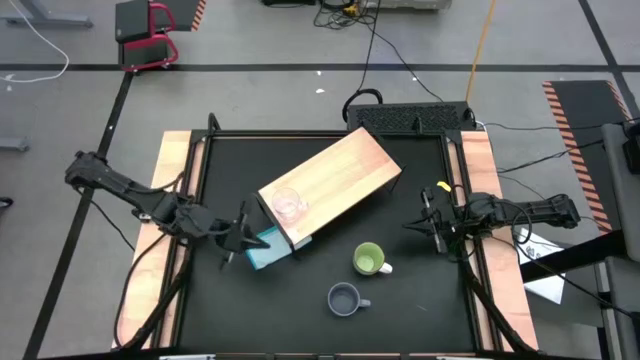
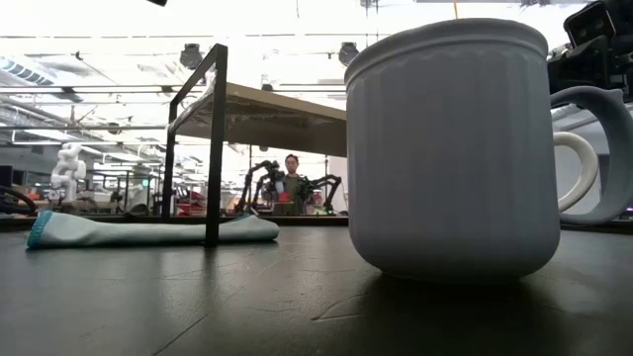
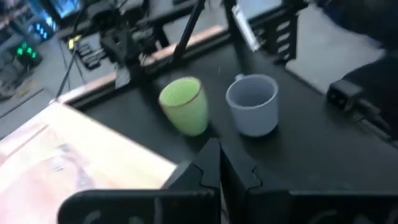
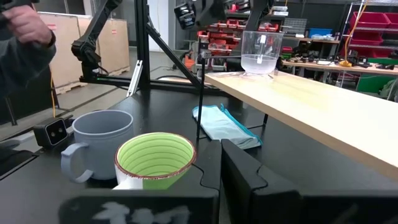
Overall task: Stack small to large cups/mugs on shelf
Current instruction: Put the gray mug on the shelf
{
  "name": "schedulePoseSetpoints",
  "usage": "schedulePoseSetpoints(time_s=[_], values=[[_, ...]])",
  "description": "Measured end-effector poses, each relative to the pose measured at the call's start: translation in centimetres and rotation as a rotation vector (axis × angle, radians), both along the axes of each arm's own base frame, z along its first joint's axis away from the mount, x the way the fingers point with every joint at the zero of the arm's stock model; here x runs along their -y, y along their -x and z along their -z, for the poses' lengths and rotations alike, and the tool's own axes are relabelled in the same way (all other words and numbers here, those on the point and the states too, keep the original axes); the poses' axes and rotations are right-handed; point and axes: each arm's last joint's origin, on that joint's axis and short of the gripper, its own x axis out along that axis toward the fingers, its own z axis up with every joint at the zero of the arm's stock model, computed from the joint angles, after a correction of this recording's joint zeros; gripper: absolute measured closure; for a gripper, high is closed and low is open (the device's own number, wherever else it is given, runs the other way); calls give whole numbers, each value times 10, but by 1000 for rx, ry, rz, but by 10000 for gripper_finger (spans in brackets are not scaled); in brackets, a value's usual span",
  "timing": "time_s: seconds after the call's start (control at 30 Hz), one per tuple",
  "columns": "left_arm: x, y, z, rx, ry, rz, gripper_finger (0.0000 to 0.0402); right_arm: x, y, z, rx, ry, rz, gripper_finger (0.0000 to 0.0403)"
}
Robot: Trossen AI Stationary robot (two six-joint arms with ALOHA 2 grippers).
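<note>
The light-wood shelf (image 1: 335, 182) stands slantwise in the middle of the table. The small clear glass cup (image 1: 288, 205) stands upright on the shelf's top near its near-left end; it also shows in the right wrist view (image 4: 261, 53). The light-green mug (image 1: 368, 260) and the grey-blue mug (image 1: 344, 298) stand upright on the black table, near of the shelf. My left gripper (image 1: 232, 240) is shut and empty, left of the shelf's near end. My right gripper (image 1: 430, 222) is shut and empty, right of the green mug (image 4: 155, 160).
A folded teal cloth (image 1: 266, 250) lies on the table by the shelf's near-left end, partly under it. Black frame posts (image 1: 212, 125) stand at the table's far corners. A person's hand (image 4: 28, 25) shows beyond the table's left side in the right wrist view.
</note>
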Motion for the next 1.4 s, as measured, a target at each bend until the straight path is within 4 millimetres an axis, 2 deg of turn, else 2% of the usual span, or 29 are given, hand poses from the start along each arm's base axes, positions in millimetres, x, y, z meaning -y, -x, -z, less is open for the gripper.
schedulePoseSetpoints(time_s=[0.37,0.57,0.9,1.07,1.2,1.4], values=[[9,14,43,130,31,75,401,0,0,0,0,0,0,403],[10,23,74,189,61,96,401,0,0,0,0,0,0,403],[-2,46,125,283,92,69,401,0,0,0,2,0,1,403],[-5,50,132,302,107,69,401,0,0,-1,7,0,-13,403],[-5,50,133,296,95,96,401,-3,1,-2,27,-4,-109,403],[-5,51,134,285,77,100,401,-5,1,-13,163,-1,-165,403]])
